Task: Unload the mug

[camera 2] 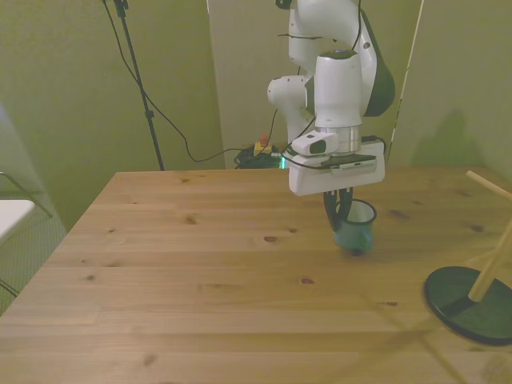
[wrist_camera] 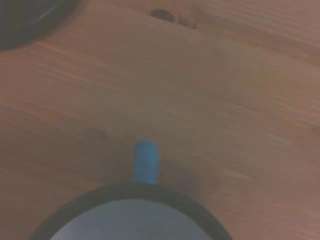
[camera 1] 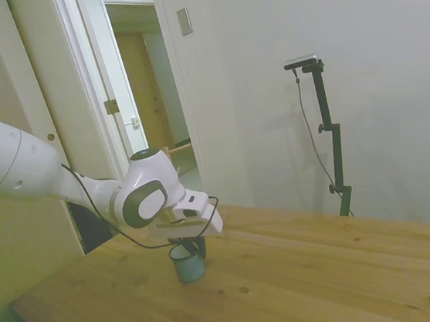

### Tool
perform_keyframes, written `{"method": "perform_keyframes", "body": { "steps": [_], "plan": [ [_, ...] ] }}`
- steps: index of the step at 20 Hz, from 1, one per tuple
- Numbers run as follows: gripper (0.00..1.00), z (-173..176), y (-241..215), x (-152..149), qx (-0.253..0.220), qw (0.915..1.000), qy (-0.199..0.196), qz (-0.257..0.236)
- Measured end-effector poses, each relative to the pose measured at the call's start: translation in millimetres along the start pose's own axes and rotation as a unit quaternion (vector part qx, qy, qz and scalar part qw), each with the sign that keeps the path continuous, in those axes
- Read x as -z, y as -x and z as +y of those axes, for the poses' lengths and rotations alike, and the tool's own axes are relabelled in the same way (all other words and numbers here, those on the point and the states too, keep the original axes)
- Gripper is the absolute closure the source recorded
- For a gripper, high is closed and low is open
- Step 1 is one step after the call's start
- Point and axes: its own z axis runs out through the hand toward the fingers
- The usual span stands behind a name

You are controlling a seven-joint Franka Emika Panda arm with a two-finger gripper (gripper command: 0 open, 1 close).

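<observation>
Small grey-teal enamel-style mug (camera 2: 354, 228) with white inside and thin dark rim is sitting upright on the wooden plank table (camera 2: 200, 264), well apart from the wooden peg stand with dark round base (camera 2: 470, 300) at the front view's right edge. So it's looking already off the stand.

The gripper (camera 2: 342, 210) of the white arm is reaching down onto the mug's rim, fingers apparently straddling the wall, one inside and one outside. They're pinching, not slack.

Handling guess: light, rigid, slick glaze, chips if knocked. Rim-wall pinch is working fine; the handle is too small to grab.

Side view is showing the mug (camera 1: 188, 262) bottom down on the table. The wrist view is showing the small blue handle (wrist_camera: 146, 162) sticking out from the rim, plus a corner of the dark base (wrist_camera: 25, 20).
</observation>
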Motion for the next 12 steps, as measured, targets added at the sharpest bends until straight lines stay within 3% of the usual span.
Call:
{"method": "perform_keyframes", "body": {
  "steps": [6, 12],
  "plan": [
    [0.00, -5, -1, 24, 0.018, 0.9985, -0.023, 0.045],
    [0.00, -25, 11, 60, 0.033, 0.9966, -0.047, 0.059]
  ]
}}
